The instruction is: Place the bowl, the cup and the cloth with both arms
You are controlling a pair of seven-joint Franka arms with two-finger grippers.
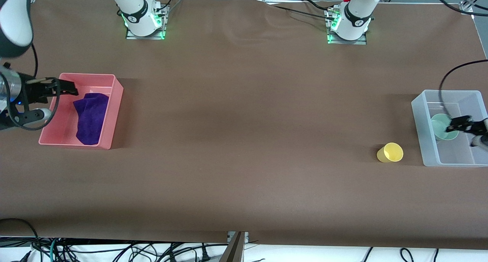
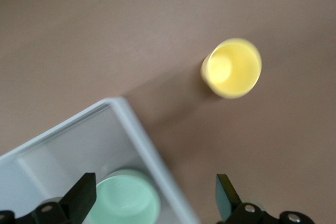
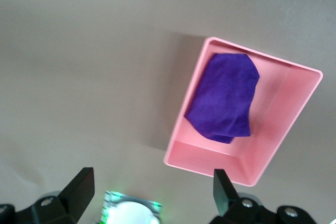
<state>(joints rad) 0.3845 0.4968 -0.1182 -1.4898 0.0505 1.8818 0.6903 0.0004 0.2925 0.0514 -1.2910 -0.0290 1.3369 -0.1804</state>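
The mint-green bowl (image 1: 442,126) sits in a clear plastic bin (image 1: 421,128) at the left arm's end of the table. My left gripper (image 1: 459,124) hangs open and empty over the bowl (image 2: 123,203) and the bin's wall (image 2: 142,135); its point in the left wrist view (image 2: 155,182) falls there. The yellow cup (image 1: 390,152) is on the table beside the bin, apart from it, and shows in the left wrist view (image 2: 232,67). The purple cloth (image 1: 90,117) lies in a pink bin (image 1: 114,113). My right gripper (image 1: 72,90) is open and empty over that bin's edge.
In the right wrist view the cloth (image 3: 226,95) lies in the pink bin (image 3: 189,158), with the right arm's lit base (image 3: 131,213) between the open fingers of that gripper (image 3: 151,174). Brown table covering spans the middle. Cables hang under the table's front edge.
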